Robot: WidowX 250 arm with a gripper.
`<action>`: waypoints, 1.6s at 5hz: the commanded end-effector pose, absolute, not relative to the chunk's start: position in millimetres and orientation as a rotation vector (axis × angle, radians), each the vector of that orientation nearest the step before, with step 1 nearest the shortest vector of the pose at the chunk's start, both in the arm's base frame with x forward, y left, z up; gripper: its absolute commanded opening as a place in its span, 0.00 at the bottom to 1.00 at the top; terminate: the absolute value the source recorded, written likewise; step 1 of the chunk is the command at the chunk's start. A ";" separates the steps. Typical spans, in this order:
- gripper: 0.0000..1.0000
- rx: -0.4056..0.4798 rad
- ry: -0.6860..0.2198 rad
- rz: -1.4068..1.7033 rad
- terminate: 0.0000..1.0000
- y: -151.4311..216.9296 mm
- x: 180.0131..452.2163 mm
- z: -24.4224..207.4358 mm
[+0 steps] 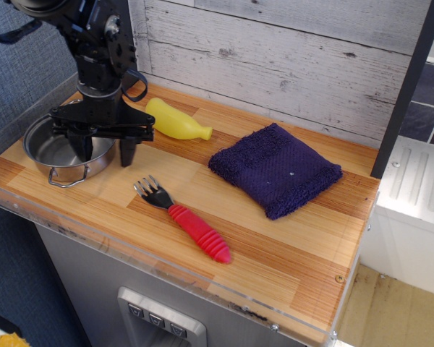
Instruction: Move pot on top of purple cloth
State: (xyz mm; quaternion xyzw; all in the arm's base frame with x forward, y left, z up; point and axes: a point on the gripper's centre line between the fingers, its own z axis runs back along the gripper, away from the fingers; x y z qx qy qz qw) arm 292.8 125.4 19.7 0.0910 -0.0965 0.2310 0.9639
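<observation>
The shiny steel pot (54, 153) sits at the left end of the wooden counter, a wire loop handle facing the front edge. My black gripper (105, 152) is low over the pot's right rim, with one finger inside the pot and the other outside it. The jaws stand apart around the rim; I cannot tell whether they touch it. The dark purple cloth (275, 168) lies flat, right of the middle, well apart from the pot.
A yellow banana-shaped toy (175, 121) lies behind the pot, near the plank wall. A fork with a red handle (184, 219) lies at the front between pot and cloth. The counter's front edge (166, 271) has a clear plastic lip.
</observation>
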 end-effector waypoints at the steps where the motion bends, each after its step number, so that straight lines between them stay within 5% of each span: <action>1: 0.00 0.217 -0.236 0.480 0.00 135.5 292.3 36.1; 4: 0.00 0.215 -0.244 0.500 0.00 131.9 292.0 48.0; 8: 0.00 0.083 -0.444 0.401 0.00 48.5 328.5 117.1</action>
